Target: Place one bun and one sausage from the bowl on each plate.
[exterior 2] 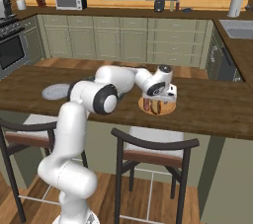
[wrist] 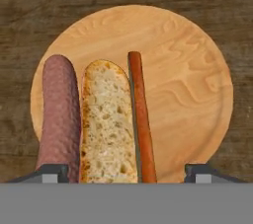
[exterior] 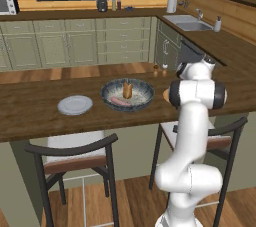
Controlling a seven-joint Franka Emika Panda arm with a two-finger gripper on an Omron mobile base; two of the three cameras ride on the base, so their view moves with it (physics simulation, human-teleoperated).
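With my arm bent low over the counter (exterior 2: 212, 104), my gripper (wrist: 126, 171) points straight down at the tan plate (wrist: 188, 94), jaws spread wide and holding nothing. Between them, on the plate's nine-o'clock half, a sausage (wrist: 59, 114) and a split bun (wrist: 106, 124) lie side by side, touching, long axes running six to twelve. Bowl (exterior: 127, 94): well apart, beside the grey plate (exterior: 75, 105).
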